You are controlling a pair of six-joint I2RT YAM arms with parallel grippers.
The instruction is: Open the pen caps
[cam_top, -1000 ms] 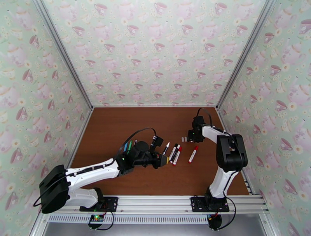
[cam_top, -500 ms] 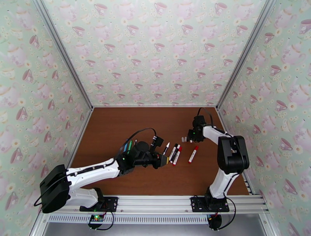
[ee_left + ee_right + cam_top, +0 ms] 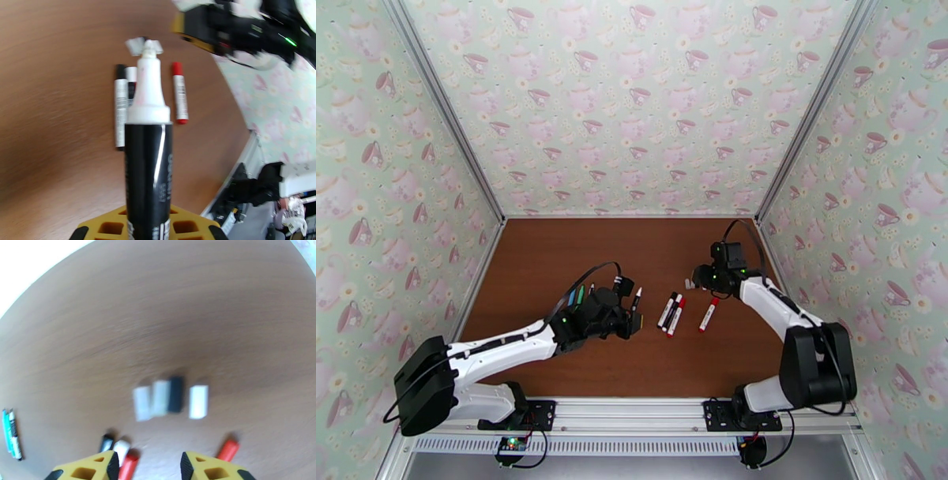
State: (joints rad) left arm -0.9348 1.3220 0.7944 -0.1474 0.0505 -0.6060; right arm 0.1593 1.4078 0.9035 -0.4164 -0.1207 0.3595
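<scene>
My left gripper (image 3: 630, 320) is shut on an uncapped pen (image 3: 148, 158) with a black barrel and a white tip, held tilted above the table. Three capped pens lie in a row to its right: a black-capped one (image 3: 667, 309), a red-capped one (image 3: 676, 316) and a second red one (image 3: 709, 313). Loose pen caps (image 3: 175, 394), one black and three pale, lie side by side on the wood. My right gripper (image 3: 148, 467) hovers open just on the near side of them with nothing between its fingers; from above it (image 3: 701, 278) sits beside the caps (image 3: 689, 282).
The brown table (image 3: 553, 253) is closed in by patterned walls on three sides. Green and blue pens (image 3: 10, 433) lie far to the left, near my left arm. The right arm (image 3: 806, 355) reaches in along the right side.
My right gripper has opened and drawn back a little from the caps, its arm swinging toward the near right. My left gripper has shifted left with the uncapped pen, away from the row.
</scene>
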